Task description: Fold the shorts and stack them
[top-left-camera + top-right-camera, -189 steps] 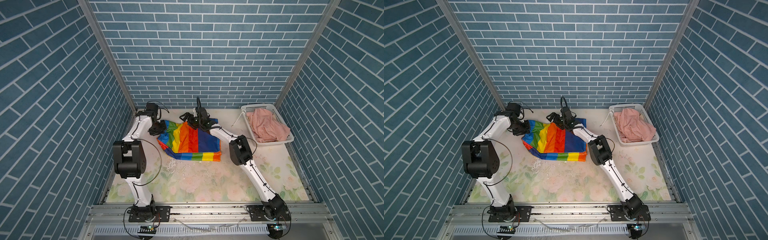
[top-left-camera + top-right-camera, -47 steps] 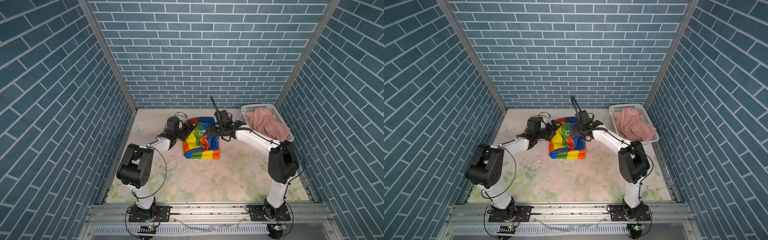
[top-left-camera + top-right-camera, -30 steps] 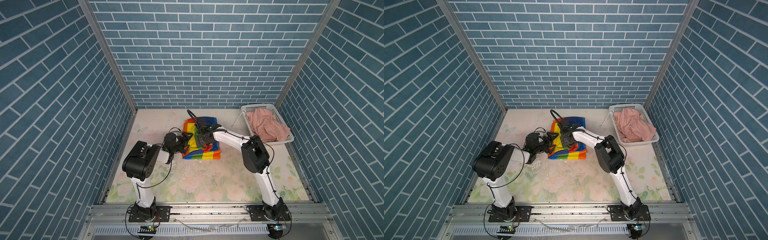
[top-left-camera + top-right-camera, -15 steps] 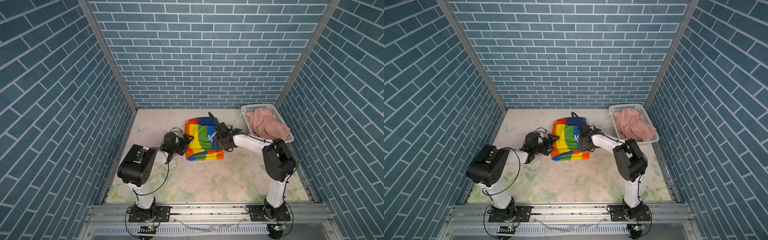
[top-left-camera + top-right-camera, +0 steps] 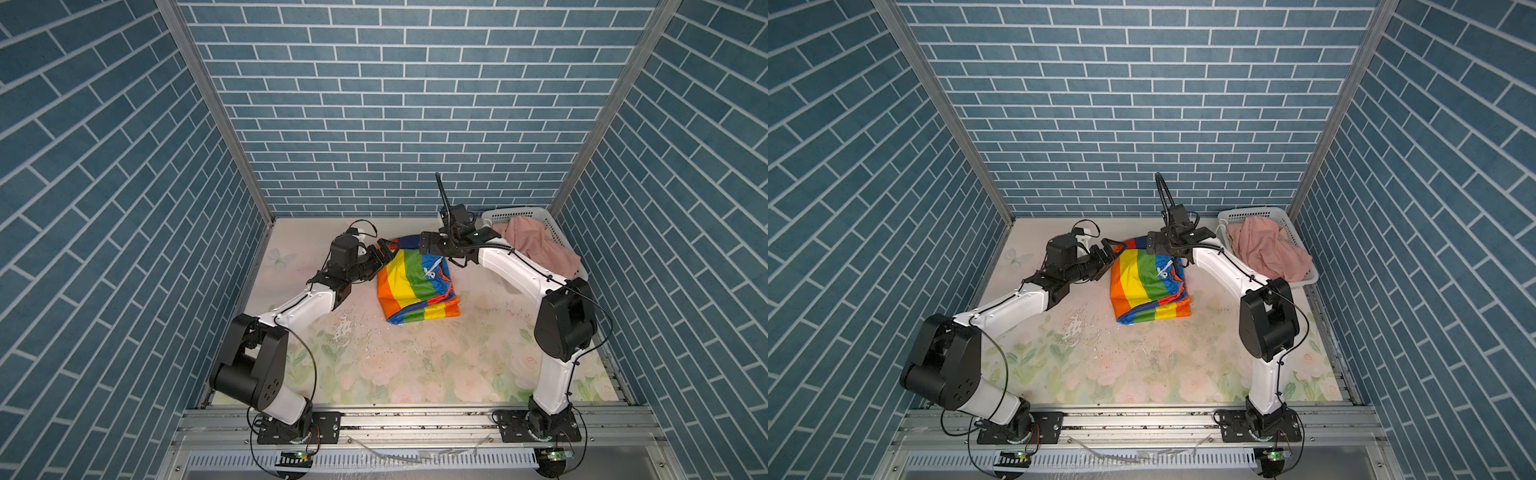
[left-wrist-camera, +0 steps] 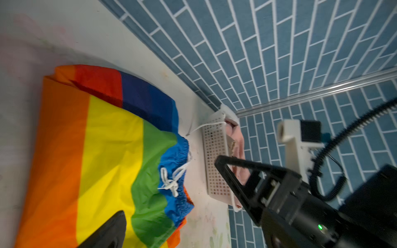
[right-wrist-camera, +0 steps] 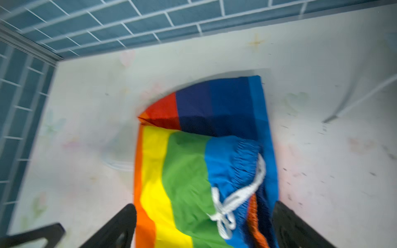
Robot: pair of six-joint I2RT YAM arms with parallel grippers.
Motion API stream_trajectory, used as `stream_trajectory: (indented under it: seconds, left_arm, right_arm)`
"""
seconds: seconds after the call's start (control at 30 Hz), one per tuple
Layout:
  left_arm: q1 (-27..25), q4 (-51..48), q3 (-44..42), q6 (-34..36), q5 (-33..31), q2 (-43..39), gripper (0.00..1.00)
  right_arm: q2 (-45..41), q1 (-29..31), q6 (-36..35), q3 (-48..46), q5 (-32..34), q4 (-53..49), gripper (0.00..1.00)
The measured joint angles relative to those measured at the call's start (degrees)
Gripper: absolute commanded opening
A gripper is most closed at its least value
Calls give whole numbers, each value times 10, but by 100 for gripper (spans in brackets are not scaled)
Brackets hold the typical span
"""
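The rainbow-striped shorts lie folded on the floral table, blue waist and white drawstring facing up. My left gripper hangs open at their far left corner, holding nothing; one finger shows over the shorts. My right gripper hovers open above the far edge of the shorts, its jaws wide apart and empty. Pink shorts lie heaped in the basket.
The white perforated basket stands at the back right against the wall. Blue brick walls close in three sides. The right arm's forearm runs just in front of the basket.
Both grippers have risen off the sides of the rainbow shorts and moved toward the back wall, the left one opening, the right one staying open. The shorts lie folded a little to the right of where they were.
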Motion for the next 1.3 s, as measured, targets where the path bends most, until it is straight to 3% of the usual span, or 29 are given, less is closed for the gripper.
stream_trajectory:
  seconds: [0.27,0.4,0.67,0.8,1.0,1.17,1.3]
  left_arm:
    - [-40,75,-78,-61,-30,72,100]
    - [-52,86,-94,-66,-37,105,99]
    - [-57,90,-105,-39,-35,139,99]
    - [-57,3,-60,36,-46,131,100]
    - [-54,-206,84,214,-125,74,100]
    - [-28,-262,118,274,-134,48,99]
    - [-10,-298,128,290,-122,81,100]
  right_arm:
    - [152,-26,100,50,-122,110,99]
    - [195,-44,101,39,-161,136,98]
    - [193,-89,74,31,-220,160,98]
    - [141,-99,53,-15,-232,158,98]
    - [-32,-94,36,-156,-232,177,99]
    - [-125,-67,53,-294,-236,254,99]
    - [-116,-40,63,-351,-237,269,98]
